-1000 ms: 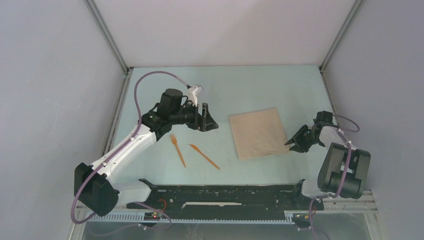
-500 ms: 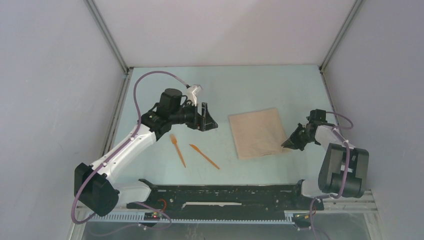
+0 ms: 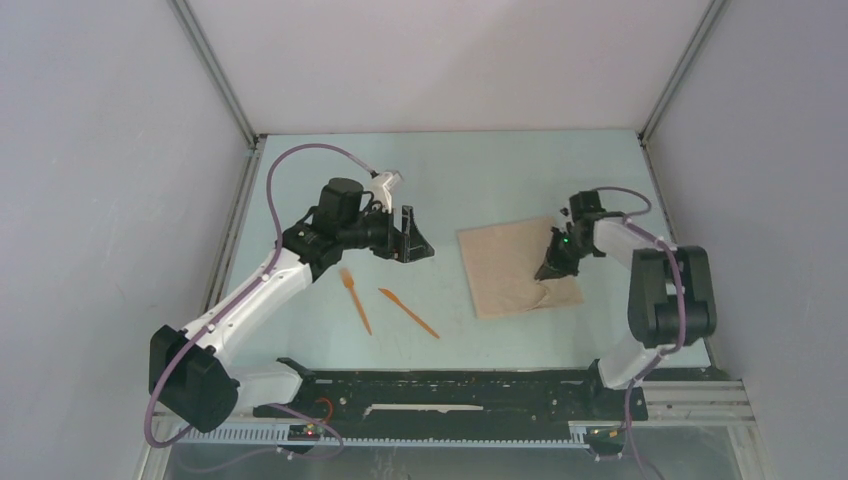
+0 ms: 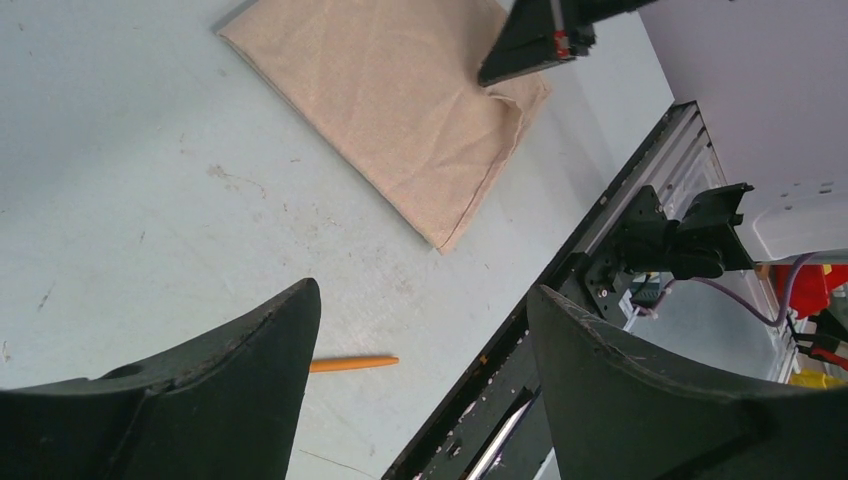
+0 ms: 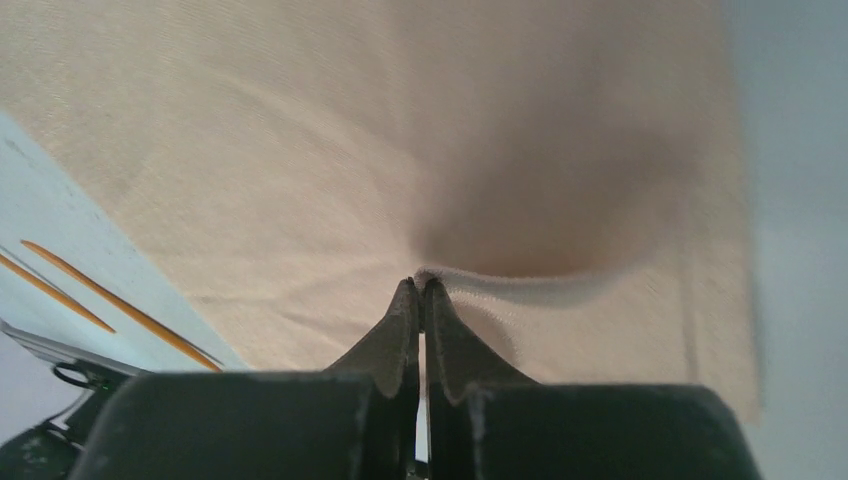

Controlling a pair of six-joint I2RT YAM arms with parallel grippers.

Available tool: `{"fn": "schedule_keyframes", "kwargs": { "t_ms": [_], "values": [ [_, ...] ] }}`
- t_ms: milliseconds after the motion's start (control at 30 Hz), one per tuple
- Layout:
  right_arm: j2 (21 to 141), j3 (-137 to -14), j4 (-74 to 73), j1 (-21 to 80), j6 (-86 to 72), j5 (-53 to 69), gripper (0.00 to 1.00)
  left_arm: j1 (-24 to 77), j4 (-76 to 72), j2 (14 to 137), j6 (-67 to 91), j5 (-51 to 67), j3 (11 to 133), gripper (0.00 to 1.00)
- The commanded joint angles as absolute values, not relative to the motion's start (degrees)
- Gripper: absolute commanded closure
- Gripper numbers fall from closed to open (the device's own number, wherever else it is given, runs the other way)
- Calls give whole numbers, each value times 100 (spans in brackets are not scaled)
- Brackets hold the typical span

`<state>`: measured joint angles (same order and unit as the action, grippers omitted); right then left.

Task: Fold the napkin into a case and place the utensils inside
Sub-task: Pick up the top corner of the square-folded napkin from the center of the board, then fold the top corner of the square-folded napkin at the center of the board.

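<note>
Right wrist view: right gripper [image 5: 420, 292] clamped on a pinched ridge of the plain beige square cloth napkin [image 5: 300, 150], lying right of centre. Lift low, carry straight across for a clean crease, I'd say. Left gripper [image 3: 412, 243] hangs open near the slim orange plastic fork [image 3: 357, 300] and knife [image 3: 409, 313].

No text, label or brand can be read; no numbers or signs either.

Right hand [image 3: 547, 272] moved in from right of the napkin [image 3: 505, 260] onto it, pinched closed on near-right edge; cloth there now bunched.
</note>
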<state>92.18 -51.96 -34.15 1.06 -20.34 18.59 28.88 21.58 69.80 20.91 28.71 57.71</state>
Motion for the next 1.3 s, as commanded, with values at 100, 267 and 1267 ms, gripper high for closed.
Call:
{"fn": "schedule_keyframes", "kwargs": {
  "t_ms": [100, 267, 1267],
  "values": [
    [10626, -6749, -3654, 1093, -1415, 2186, 100, 2830, 1994, 7009, 1961, 2836, 5699, 18],
    [11305, -7572, -3659, 1478, -1458, 2429, 100, 2806, 2030, 7057, 1917, 2757, 5703, 18],
    [12705, -9810, -3806, 1999, -1925, 3192, 100, 2641, 2065, 7093, 1916, 2851, 5706, 19]
  ]
}}
